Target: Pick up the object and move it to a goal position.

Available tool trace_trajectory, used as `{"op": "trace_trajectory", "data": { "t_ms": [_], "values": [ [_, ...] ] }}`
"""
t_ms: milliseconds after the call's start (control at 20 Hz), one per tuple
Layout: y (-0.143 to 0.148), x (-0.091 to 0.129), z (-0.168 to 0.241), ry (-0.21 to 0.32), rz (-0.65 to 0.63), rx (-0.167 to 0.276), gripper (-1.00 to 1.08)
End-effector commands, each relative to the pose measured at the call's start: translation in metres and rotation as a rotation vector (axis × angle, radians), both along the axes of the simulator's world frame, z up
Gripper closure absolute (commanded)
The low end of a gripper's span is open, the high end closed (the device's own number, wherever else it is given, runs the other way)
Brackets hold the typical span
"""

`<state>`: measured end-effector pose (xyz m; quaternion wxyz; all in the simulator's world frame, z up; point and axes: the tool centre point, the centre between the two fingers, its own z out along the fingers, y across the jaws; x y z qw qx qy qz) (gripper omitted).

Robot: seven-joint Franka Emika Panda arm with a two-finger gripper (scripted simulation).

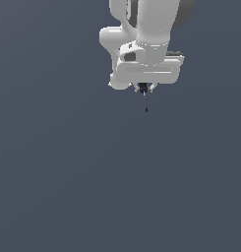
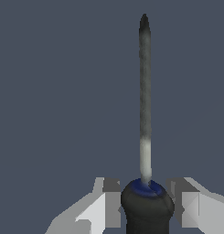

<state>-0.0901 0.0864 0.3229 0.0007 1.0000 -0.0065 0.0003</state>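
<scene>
The object is a thin, needle-like tool with a grey shaft and a dark tip (image 2: pixel 145 91). It has a black handle with a blue collar (image 2: pixel 146 188). In the exterior view it shows as a short dark sliver (image 1: pixel 145 103) sticking out below my white gripper (image 1: pixel 143 89) near the top of the picture. In the wrist view my gripper (image 2: pixel 146 205) is shut on the handle. One finger (image 2: pixel 111 201) stands on each side of the handle, and the shaft points straight away from the camera's base.
A plain dark grey-blue surface (image 1: pixel 68 172) fills both views. The white arm body (image 1: pixel 146 34) fills the top of the exterior view.
</scene>
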Motion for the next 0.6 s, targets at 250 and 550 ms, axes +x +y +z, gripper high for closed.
{"op": "trace_trajectory", "data": {
  "t_ms": [250,550],
  "values": [
    [0.013,-0.003,0.029,0.001,0.000,0.001,1.08],
    [0.014,-0.002,0.030,0.001,-0.001,0.001,1.08]
  ]
}}
